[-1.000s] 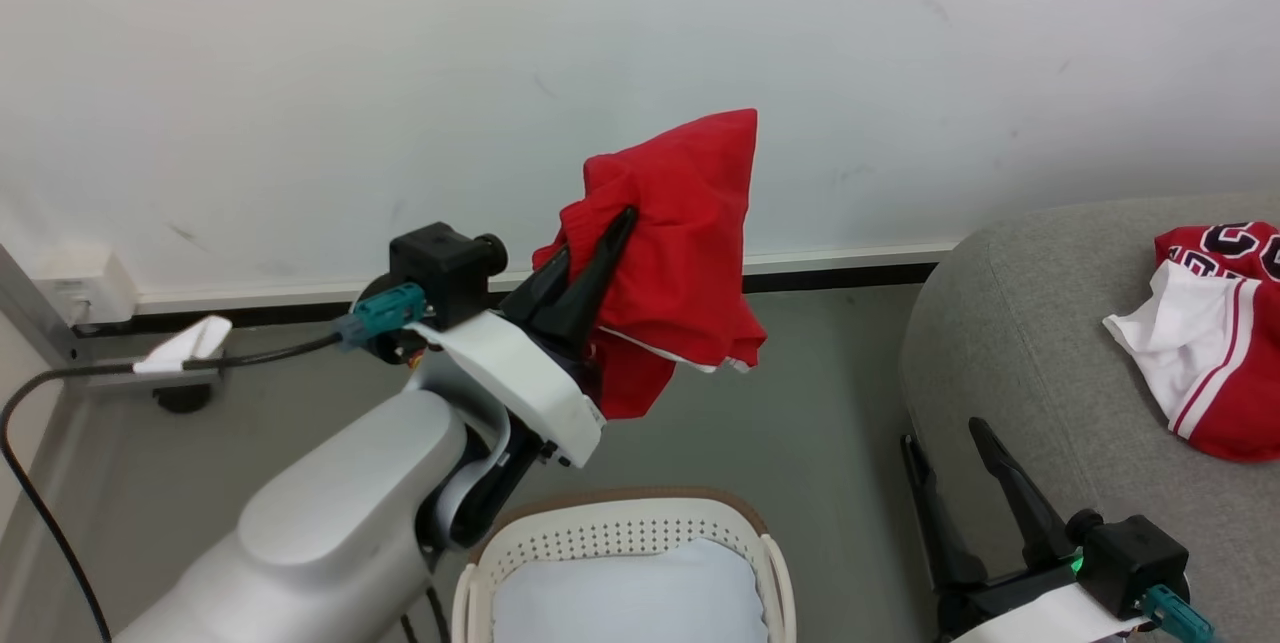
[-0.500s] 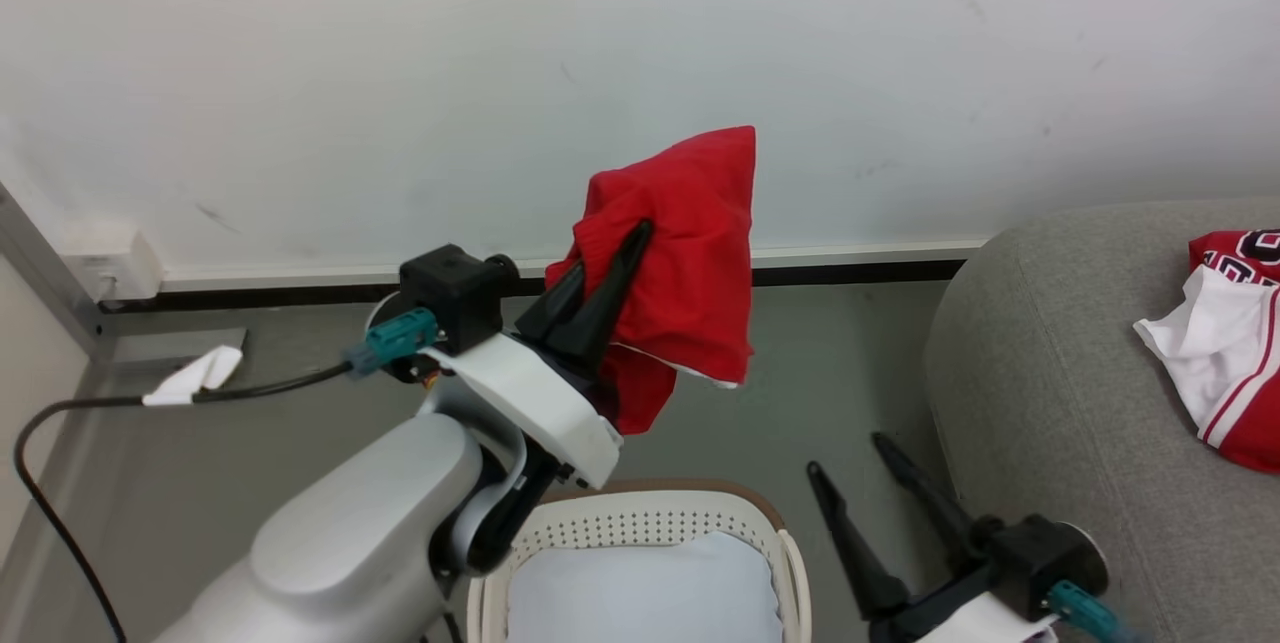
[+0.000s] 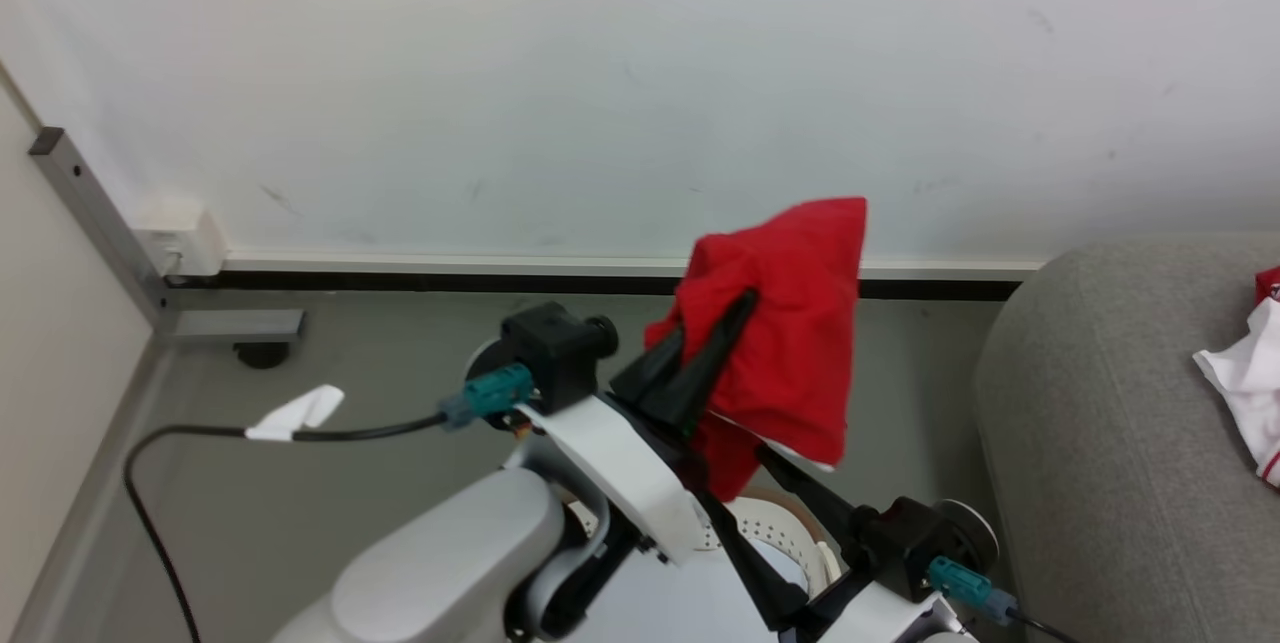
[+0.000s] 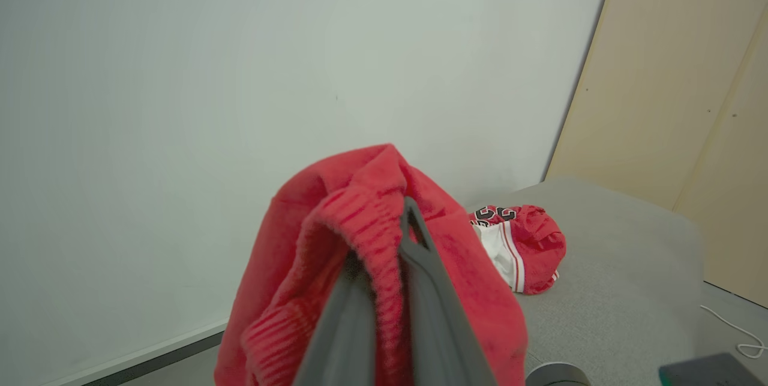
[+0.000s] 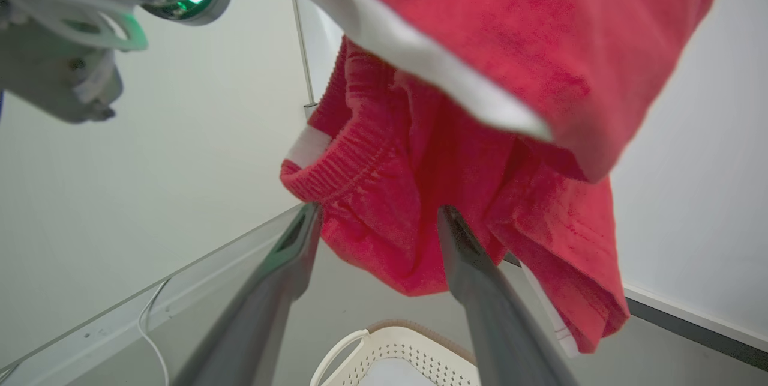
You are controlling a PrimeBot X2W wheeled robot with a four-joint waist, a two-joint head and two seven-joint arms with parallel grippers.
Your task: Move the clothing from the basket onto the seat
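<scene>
A red piece of clothing hangs in the air with my left gripper shut on its ribbed edge. In the left wrist view the shut fingers pinch the red cloth. My right gripper stands open just under the hanging cloth, above the basket. Seen from the right wrist, the open right gripper points up at the red cloth, with the basket rim below. A second red-and-white jersey lies on the grey seat.
A pale cushion fills the basket. A black cable with a white tag crosses the floor at left, near a metal post and the white wall. Beige panels stand behind the seat.
The head camera has shifted. My right gripper has swung left from beside the seat to under the hanging clothing, above the basket. The left gripper still holds the clothing.
</scene>
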